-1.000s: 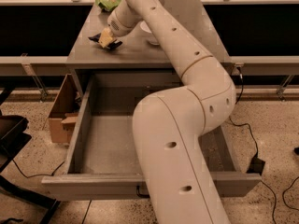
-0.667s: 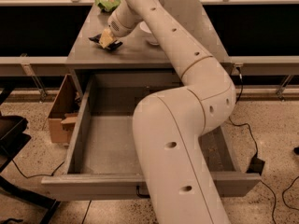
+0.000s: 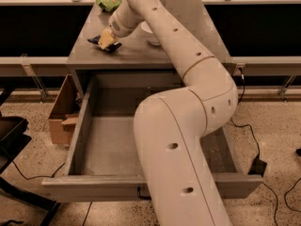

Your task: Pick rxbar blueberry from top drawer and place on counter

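Grey counter (image 3: 141, 54) above the open top drawer (image 3: 109, 142): rxbar blueberry (image 3: 95, 40) rests near its left side, my gripper (image 3: 106, 39) on it; clamped or released, I cannot tell.

Speckled terrazzo floor (image 3: 275, 126), an open cardboard box (image 3: 57, 124) at left, dark shelf bays (image 3: 33, 32) behind.
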